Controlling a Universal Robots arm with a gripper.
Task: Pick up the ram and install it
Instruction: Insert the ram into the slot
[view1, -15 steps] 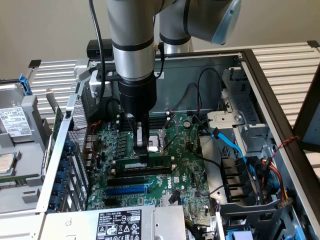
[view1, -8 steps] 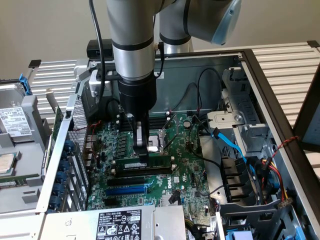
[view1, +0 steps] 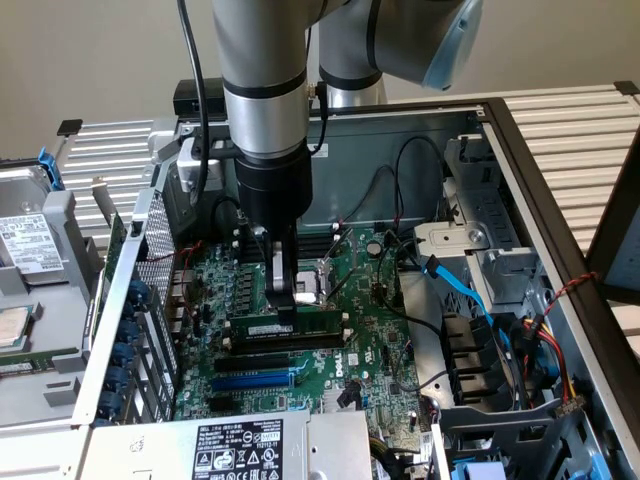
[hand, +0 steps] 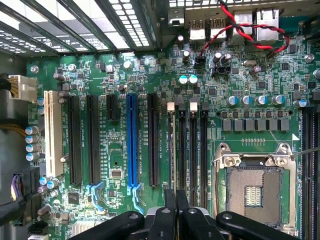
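Note:
Inside the open computer case, the ram (view1: 312, 322), a narrow green stick with a white sticker, stands on edge along a black memory slot on the motherboard (view1: 380, 340). My gripper (view1: 285, 303) reaches straight down from the arm and is shut on the stick's upper edge near its middle. In the wrist view the ram (hand: 173, 150) shows edge-on as a thin pale line over the first of the black memory slots (hand: 192, 150), running up from my closed gripper (hand: 175, 202). Whether the stick is fully seated in the slot cannot be told.
A bare CPU socket (hand: 255, 187) lies beside the memory slots, a long blue slot (hand: 131, 145) on their other side. Black slots (view1: 275, 358) and the power supply (view1: 240, 445) sit nearer the camera. Blue and black cables (view1: 480, 300) and a drive cage (view1: 480, 245) crowd the exterior view's right.

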